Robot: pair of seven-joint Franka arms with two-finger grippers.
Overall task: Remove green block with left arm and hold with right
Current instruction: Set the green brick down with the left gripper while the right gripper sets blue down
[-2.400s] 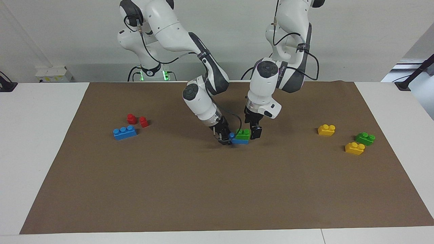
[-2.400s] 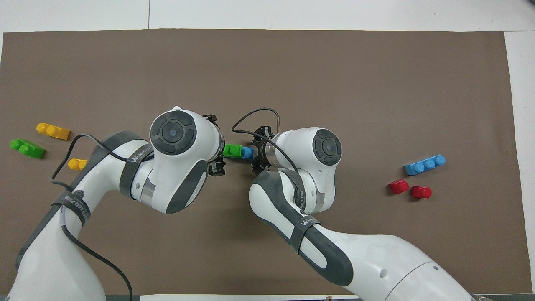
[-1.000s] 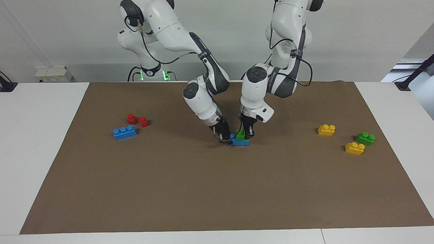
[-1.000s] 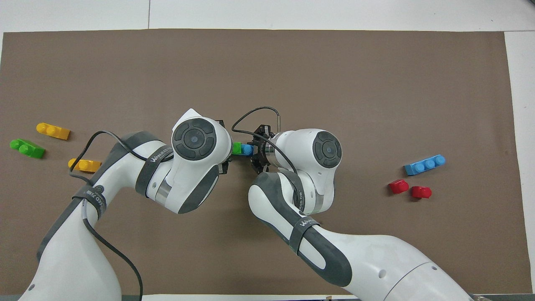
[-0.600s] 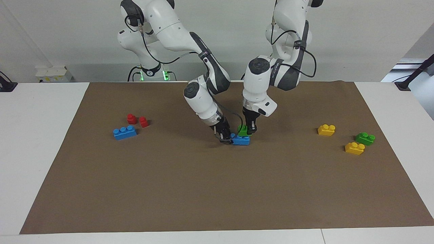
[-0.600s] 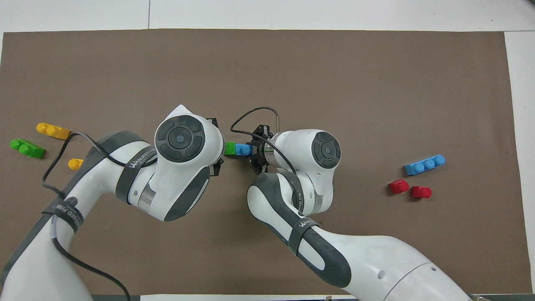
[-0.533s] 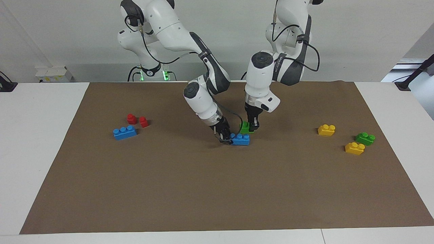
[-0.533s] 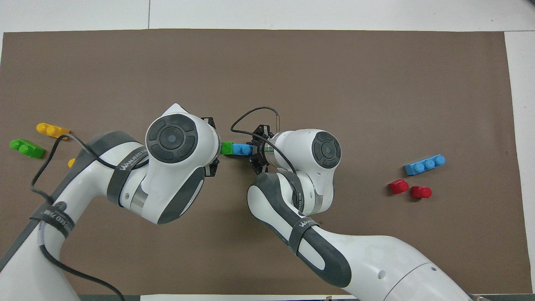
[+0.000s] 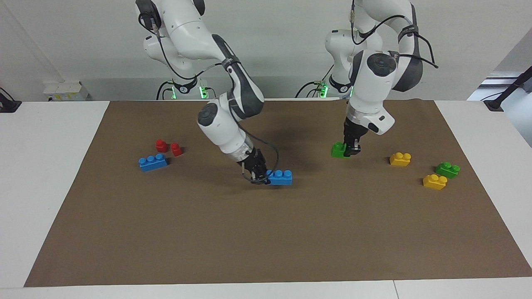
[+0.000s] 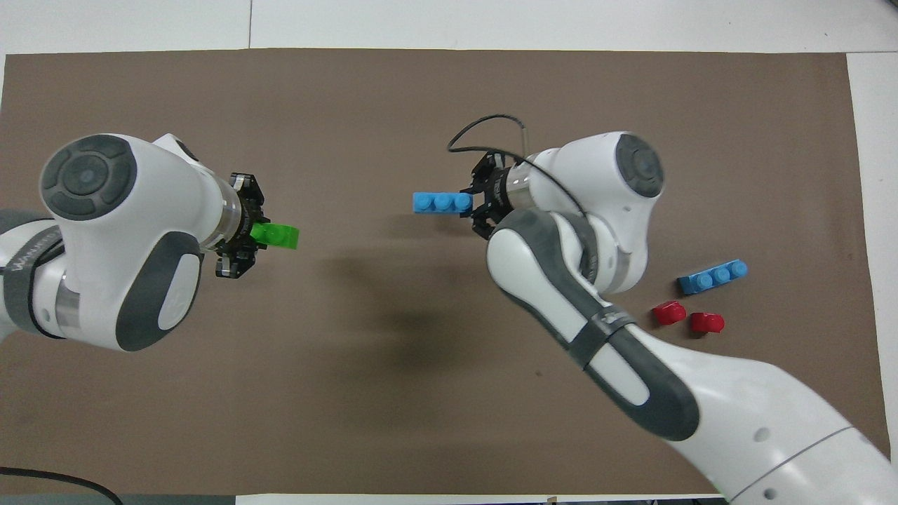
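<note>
1. Since half a second ago the two bricks have come fully apart: the green block (image 9: 339,150) no longer sits just above the blue brick (image 9: 280,177), and both arms have swung away from each other.
2. Right gripper (image 9: 261,174), over the brown mat (image 9: 266,232): clamped on one end of the blue brick, which sticks out sideways from its fingertips toward the left arm's end. Forearm slants down steeply, wrist bent.
3. Left gripper (image 9: 352,148), over the mat near a yellow brick (image 9: 400,159): closed on the green block, which juts from its fingertips toward the right gripper. Forearm nearly vertical, elbow high.
</note>
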